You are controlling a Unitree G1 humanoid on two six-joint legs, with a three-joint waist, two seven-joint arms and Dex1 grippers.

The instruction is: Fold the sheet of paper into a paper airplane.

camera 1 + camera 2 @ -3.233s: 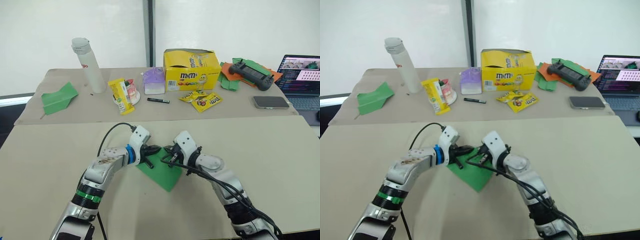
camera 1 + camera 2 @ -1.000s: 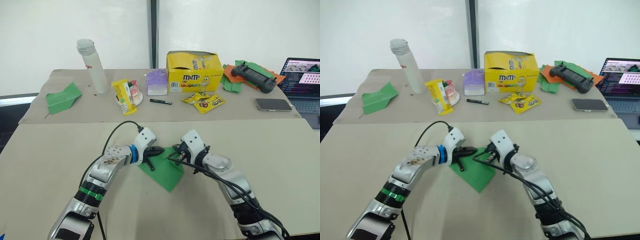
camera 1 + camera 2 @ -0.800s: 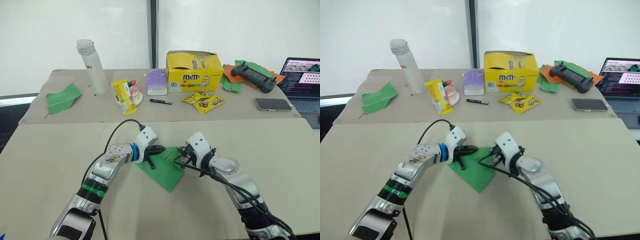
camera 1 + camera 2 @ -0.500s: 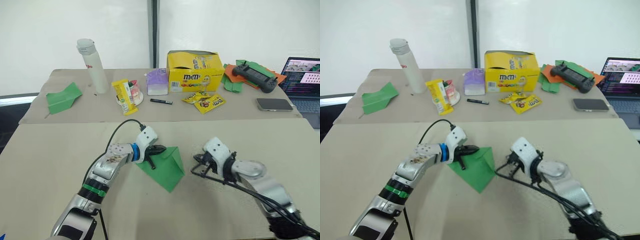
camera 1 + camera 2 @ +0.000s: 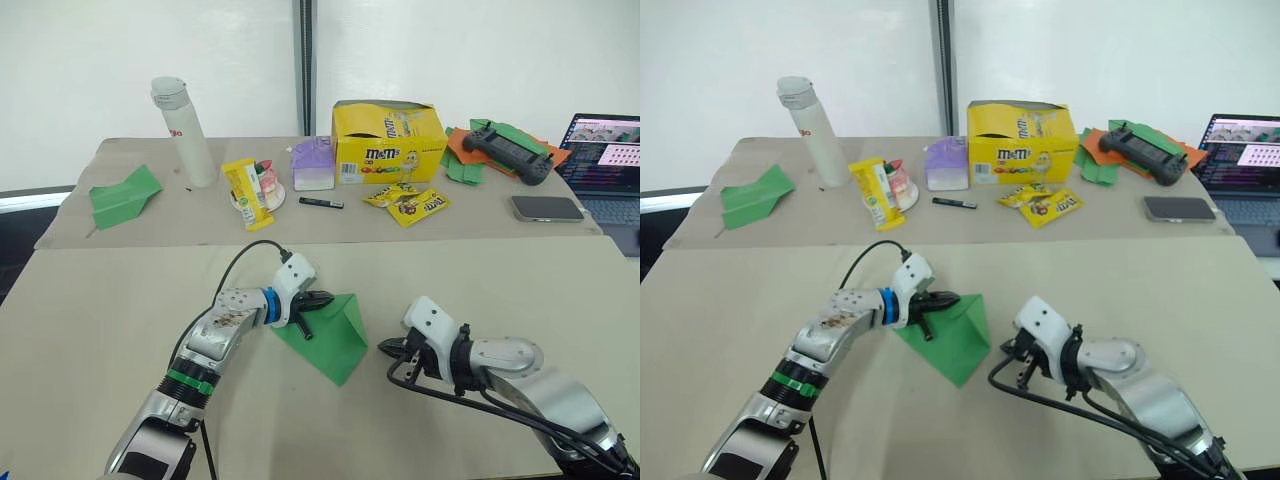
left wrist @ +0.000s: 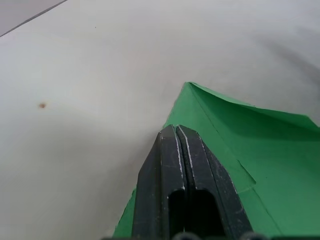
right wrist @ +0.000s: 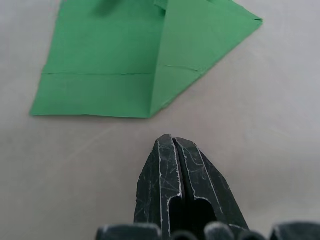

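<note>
The sheet of paper [image 5: 333,335], already creased into a broad pointed shape, lies flat near the middle of the front worktop [image 5: 110,320]; the folding step looks part-way through, with a flap laid over along a diagonal crease. The left gripper [image 5: 318,302] rests on the sheet's far edge with its fingers [image 6: 180,165] pressed together, seemingly pinning the paper rather than pinching it; the right gripper [image 5: 388,348] hovers just beside the sheet's near right edge, apart from it, fingers [image 7: 172,172] likewise closed and holding nothing. I judge the next move calls for the right fingers to part, slide under a free edge and carry it across while the left holds the sheet steady.
</note>
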